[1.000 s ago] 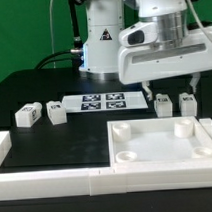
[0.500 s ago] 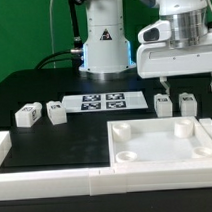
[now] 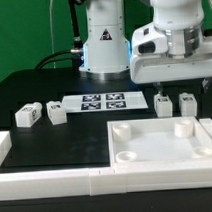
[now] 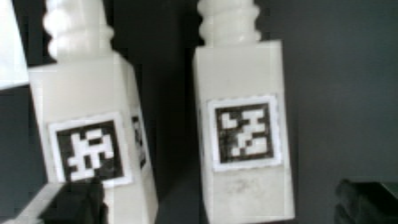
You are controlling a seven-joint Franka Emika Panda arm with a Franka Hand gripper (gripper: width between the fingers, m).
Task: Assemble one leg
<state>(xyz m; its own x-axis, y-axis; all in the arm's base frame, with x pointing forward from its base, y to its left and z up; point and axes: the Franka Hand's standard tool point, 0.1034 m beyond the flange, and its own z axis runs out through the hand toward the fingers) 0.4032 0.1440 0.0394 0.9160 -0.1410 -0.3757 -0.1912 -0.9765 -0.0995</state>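
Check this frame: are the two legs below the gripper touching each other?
Apart. The wrist view shows a dark strip of table running between one leg and the other leg along their whole visible length.

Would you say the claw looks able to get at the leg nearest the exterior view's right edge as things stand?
Probably yes: the claw hangs open above that leg, with nothing over it. The neighbouring leg lies close beside it and might get nudged.

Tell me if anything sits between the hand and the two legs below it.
Nothing visible does. The hand hangs open above the pair, one leg beside the other leg, with only air between; the wrist view shows both uncovered.
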